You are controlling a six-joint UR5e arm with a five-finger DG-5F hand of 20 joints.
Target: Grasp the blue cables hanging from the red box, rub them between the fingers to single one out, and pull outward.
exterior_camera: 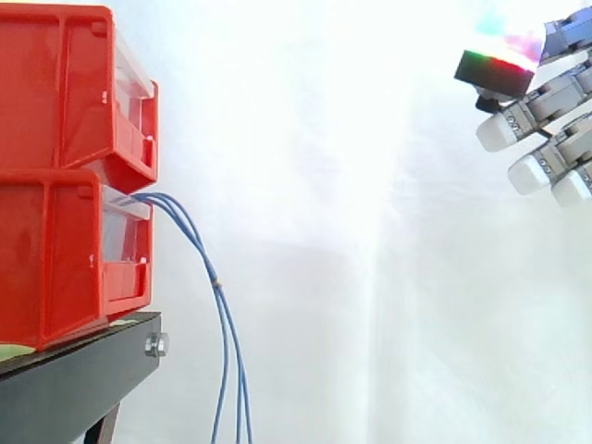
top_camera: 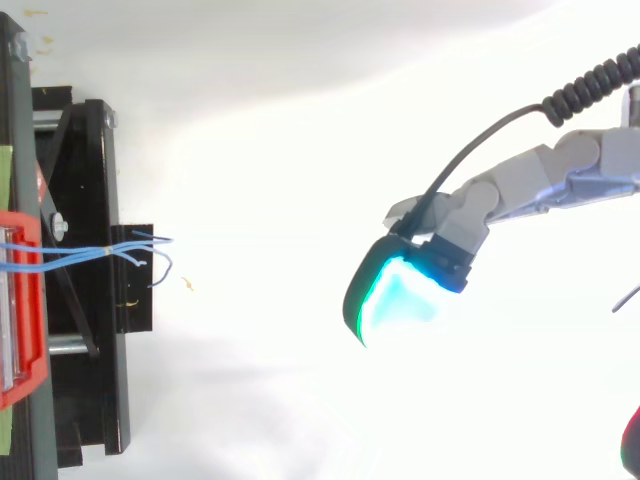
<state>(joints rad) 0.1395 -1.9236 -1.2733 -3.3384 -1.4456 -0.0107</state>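
Observation:
Two red bins [exterior_camera: 74, 176] are stacked on a black stand [exterior_camera: 79, 370] at the left of the side view. Several thin blue cables [exterior_camera: 222, 314] come out of the front of the lower bin and hang down past the stand's edge. From above, the cables [top_camera: 90, 255] lie across the stand with their loose ends fanned out. My hand [exterior_camera: 546, 120] is at the upper right of the side view, far from the cables, fingers straight and open, holding nothing. From above a glowing cyan fingertip [top_camera: 400, 295] points toward the bins.
A white curtain [exterior_camera: 370, 231] hangs behind everything. The black stand [top_camera: 90, 330] with its frame and bolts sits at the left edge in the top view, and a wide gap lies between it and my hand.

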